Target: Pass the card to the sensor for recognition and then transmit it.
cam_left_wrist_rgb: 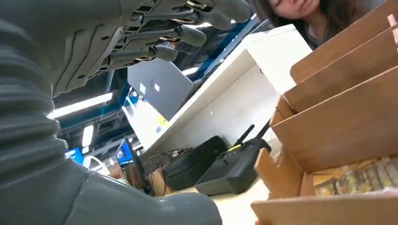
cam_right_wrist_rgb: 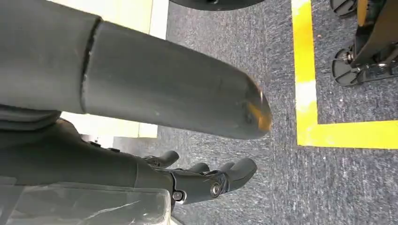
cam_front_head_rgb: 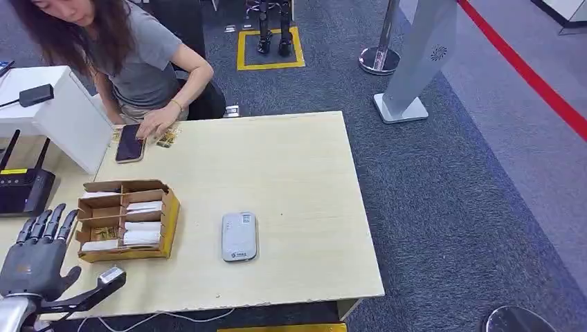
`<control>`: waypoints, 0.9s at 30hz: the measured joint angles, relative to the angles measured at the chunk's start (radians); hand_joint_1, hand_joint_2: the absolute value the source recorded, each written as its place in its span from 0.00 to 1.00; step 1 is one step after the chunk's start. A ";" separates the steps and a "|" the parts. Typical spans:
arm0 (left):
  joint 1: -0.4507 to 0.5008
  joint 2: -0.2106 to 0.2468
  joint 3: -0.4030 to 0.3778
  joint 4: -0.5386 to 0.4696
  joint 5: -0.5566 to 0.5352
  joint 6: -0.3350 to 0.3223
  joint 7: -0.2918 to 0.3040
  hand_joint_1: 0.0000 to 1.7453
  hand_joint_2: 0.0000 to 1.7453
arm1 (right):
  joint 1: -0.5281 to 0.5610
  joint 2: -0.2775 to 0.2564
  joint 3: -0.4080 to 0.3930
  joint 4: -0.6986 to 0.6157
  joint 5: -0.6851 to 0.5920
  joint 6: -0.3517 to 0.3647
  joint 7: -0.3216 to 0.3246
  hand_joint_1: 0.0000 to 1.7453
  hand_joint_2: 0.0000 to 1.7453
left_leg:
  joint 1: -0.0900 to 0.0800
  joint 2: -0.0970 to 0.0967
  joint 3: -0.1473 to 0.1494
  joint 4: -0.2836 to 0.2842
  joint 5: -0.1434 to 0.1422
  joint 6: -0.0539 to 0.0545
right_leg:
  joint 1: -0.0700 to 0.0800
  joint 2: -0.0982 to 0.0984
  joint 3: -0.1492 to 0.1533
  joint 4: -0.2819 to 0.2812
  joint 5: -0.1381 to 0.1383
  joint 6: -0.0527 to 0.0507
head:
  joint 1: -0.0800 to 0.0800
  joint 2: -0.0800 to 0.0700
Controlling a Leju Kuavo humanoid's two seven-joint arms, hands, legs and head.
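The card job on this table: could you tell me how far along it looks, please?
Nothing looks done yet. The white cards still sit in the cardboard box, and the grey sensor lies bare on the table. The left hand hovers open beside the box, holding nothing; the right hand hangs over carpet. Picking, scanning and handing over remain.

The label on the grey sensor (cam_front_head_rgb: pixel 239 236) is too small to read, the cards in the cardboard box (cam_front_head_rgb: pixel 168 223) are half hidden by its dividers, and the left hand (cam_front_head_rgb: pixel 34 259) and the person (cam_front_head_rgb: pixel 131 55) are cut by the picture's edges.
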 joint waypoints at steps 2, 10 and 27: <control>0.009 0.003 0.000 -0.009 -0.007 0.000 0.006 0.00 1.00 | 0.000 0.000 0.000 0.000 0.003 -0.003 0.000 0.00 0.00 | 0.000 0.000 0.000 0.000 0.000 0.000 | 0.000 0.000 0.000 0.000 0.000 0.000 | 0.000 0.000; -0.013 -0.008 -0.003 -0.014 -0.043 0.002 -0.018 0.00 1.00 | -0.001 0.000 0.000 0.000 0.009 -0.003 -0.013 0.00 0.00 | 0.000 0.000 0.001 0.000 0.000 0.000 | 0.000 0.000 0.000 0.000 0.000 0.000 | 0.000 0.000; -0.176 -0.095 -0.166 0.089 -0.063 0.038 -0.048 0.00 1.00 | -0.003 -0.005 0.003 -0.002 0.023 0.008 -0.010 0.00 0.00 | 0.000 0.000 0.001 0.000 0.000 0.000 | 0.000 -0.001 0.000 0.000 0.001 0.000 | 0.000 0.000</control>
